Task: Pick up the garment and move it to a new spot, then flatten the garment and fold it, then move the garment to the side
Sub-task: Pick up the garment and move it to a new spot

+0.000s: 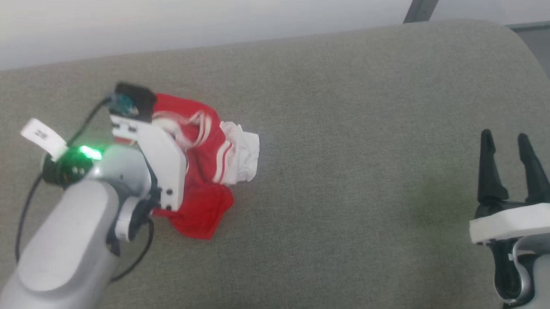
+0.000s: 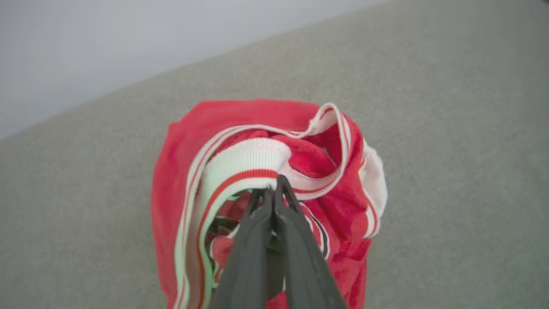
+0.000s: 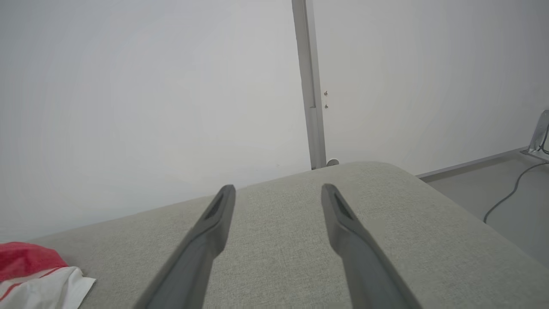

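Observation:
The garment (image 1: 206,170), a red shirt with white sleeve ends and striped trim, lies bunched on the grey-green cushion at the left. My left gripper (image 2: 274,184) points down into the heap, its fingers pressed together on the white-and-red ribbed trim of the garment (image 2: 248,161). In the head view the left wrist (image 1: 147,145) covers the garment's left part. My right gripper (image 1: 505,137) stands open at the lower right, far from the cloth, nothing between its fingers (image 3: 223,201). A corner of the garment (image 3: 30,270) shows at the right wrist view's lower left.
The cushion (image 1: 347,175) spreads wide between the two arms, with a rounded far-right corner. A pale wall with a grey vertical post (image 3: 311,86) stands behind it. A cable (image 3: 510,193) lies on the floor beyond the right edge.

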Tool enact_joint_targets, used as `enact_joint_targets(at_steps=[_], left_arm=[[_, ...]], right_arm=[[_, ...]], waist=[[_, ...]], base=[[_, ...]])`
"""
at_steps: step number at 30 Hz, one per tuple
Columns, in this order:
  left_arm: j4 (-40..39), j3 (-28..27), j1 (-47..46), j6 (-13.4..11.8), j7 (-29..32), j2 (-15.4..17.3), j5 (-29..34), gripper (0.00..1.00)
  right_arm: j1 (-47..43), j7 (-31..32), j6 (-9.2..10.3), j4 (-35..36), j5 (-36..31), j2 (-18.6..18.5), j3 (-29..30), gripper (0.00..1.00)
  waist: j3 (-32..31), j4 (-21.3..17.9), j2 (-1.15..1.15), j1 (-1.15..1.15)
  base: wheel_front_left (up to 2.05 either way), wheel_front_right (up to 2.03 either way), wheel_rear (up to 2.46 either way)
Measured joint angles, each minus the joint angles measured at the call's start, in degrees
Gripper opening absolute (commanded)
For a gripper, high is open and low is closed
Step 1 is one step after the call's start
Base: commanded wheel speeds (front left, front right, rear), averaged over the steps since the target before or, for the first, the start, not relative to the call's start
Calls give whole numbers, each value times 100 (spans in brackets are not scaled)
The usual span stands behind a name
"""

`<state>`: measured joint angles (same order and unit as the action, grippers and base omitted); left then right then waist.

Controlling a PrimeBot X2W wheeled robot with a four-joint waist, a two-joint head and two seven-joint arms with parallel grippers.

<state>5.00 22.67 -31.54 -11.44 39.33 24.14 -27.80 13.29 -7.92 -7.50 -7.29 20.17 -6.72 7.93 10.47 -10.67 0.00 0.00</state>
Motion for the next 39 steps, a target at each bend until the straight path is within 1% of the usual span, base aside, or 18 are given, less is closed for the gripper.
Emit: enact_joint_targets(at_steps=[8,11,15,16,17,18,19,26,31,36,39], left_arm=[[1023,224,49,193,167,-198,-146,0],[1351,281,49,265,172,-323,-269,0],[1588,302,32,336,134,-369,-316,0],[1655,301,9,368,112,-391,-334,15],[1700,304,-19,392,80,-415,-345,35],[1737,296,-47,427,29,-435,-358,65],[1755,288,-65,456,-15,-443,-381,100],[1675,194,-168,577,-334,-381,-438,100],[1381,88,-111,624,-657,-278,-452,100],[900,-156,322,650,-1207,21,-467,100],[635,-356,655,608,-1529,185,-492,100]], right_arm=[[115,-76,1,-189,43,26,-164,100],[122,-99,0,-246,52,34,-198,100],[141,-108,1,-296,59,35,-223,100],[142,-114,0,-315,59,35,-230,100],[143,-115,0,-334,60,34,-230,100],[144,-115,0,-349,60,31,-231,100],[147,-115,0,-359,60,27,-235,100],[125,-92,0,-372,56,-4,-232,100],[40,-53,0,-354,41,-30,-274,100],[-163,21,0,-291,79,-71,-430,100],[-286,31,1,-252,93,-98,-475,100]], waist=[[68,-51,0,0],[62,-44,0,0],[37,-33,0,0],[24,-27,0,0],[8,-18,0,0],[-10,-7,0,0],[-31,5,0,0],[-249,149,0,0],[-486,290,0,0],[-829,489,0,0],[-981,604,0,0]], base=[[0,0,0],[0,0,0],[0,0,0],[0,0,0],[0,0,0],[0,0,0],[0,0,0],[0,0,0],[0,0,0],[0,0,0],[0,0,0]])
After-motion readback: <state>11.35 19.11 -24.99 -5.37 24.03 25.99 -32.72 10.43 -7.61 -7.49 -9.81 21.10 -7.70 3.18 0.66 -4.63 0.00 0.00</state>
